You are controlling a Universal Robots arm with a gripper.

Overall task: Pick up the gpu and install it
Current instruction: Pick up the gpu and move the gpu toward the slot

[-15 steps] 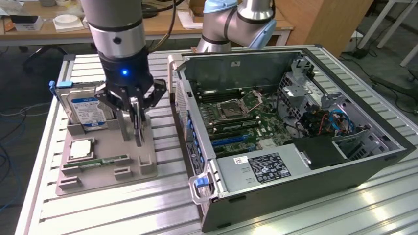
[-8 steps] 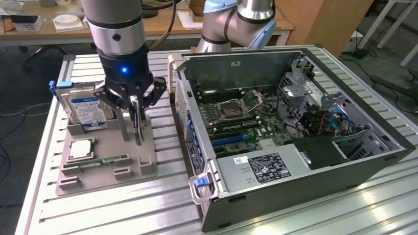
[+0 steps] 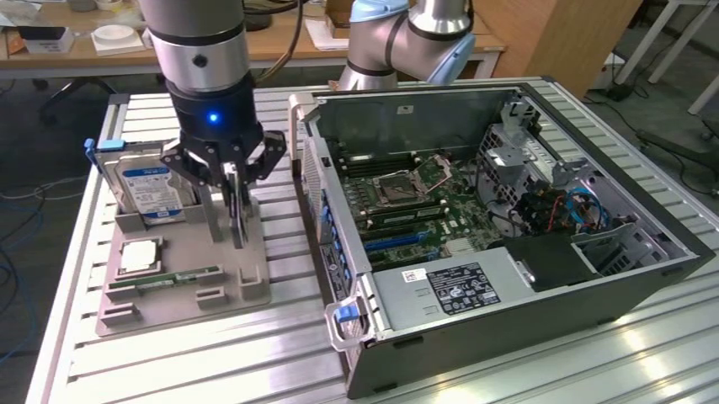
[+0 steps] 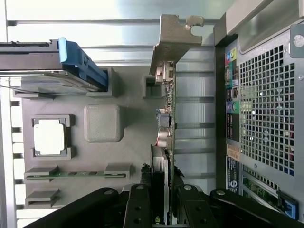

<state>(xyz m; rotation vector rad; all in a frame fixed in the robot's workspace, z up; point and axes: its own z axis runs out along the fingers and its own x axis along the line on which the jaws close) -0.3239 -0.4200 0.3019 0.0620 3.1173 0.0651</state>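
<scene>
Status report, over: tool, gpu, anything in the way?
Copy: tool shut on gpu. Card upright above grey tray. Beside it hard drive, not touching.

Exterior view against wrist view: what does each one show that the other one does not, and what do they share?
Exterior view: the open case's inside, with the motherboard and the power supply, and a second arm behind. Wrist view: the case's rear grille with its ports, and the gpu edge-on, with its metal bracket. Both: the claw shut on the upright gpu above the grey holder, beside the hard drive, the cpu and the memory stick.
</scene>
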